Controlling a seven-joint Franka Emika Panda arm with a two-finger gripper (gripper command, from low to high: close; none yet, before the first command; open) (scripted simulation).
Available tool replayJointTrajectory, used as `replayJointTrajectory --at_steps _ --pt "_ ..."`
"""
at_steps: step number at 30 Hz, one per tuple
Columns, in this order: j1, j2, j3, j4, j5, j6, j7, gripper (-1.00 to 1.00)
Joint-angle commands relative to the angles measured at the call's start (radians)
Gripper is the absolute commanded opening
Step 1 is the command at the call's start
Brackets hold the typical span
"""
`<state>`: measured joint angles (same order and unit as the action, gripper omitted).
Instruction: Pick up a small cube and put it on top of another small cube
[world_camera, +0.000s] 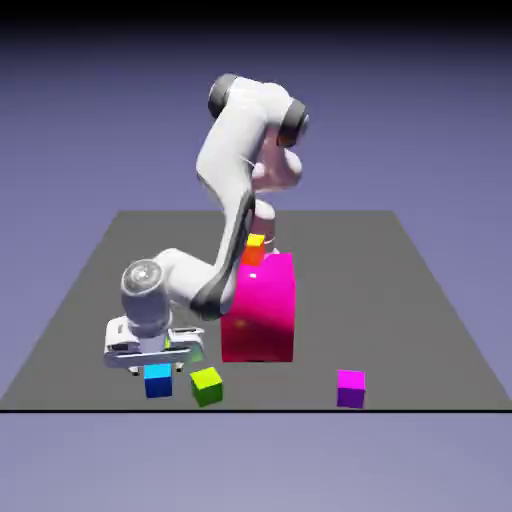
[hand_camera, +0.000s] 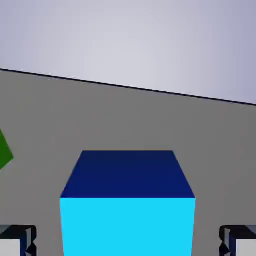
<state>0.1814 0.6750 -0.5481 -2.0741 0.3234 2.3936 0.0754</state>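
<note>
Magenta cube (world_camera: 351, 388) shows in exterior view, not in hand cam.

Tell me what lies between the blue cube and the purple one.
The green cube, nearer the blue cube than the purple cube; the exterior view shows this.

blue cube (world_camera: 158, 381): under the hand, near table's front edge
green cube (world_camera: 207, 387): just beside blue, turned at an angle
purple cube (world_camera: 351, 388): well apart, exterior view's right
big pink block (world_camera: 259, 308): mid-table (world_camera: 390, 300), curved top
orange-yellow cube (world_camera: 255, 249): on top of pink block
arm (world_camera: 228, 165): bent toward exterior view's left
</note>
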Motion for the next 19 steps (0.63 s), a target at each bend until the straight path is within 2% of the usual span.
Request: replayJointTrajectory --at_steps 1,5,10,15,16,19 --pt "0.0 0.0 0.0 0.0 0.0 0.0 0.0 -1.0" --pt "0.072 -0.145 -0.064 0.01 -0.102 -0.142 0.056 -1.0" --pt "0.148 -0.315 0.05 -0.032 -0.288 -0.2 0.133 -1.0" --pt "0.106 -0.198 0.093 -0.077 -0.229 -0.043 0.097 -1.0" --pt "0.106 -0.197 0.093 -0.077 -0.229 -0.043 0.097 1.0" --pt "0.13 -0.263 0.069 -0.052 -0.262 -0.13 0.117 1.0"
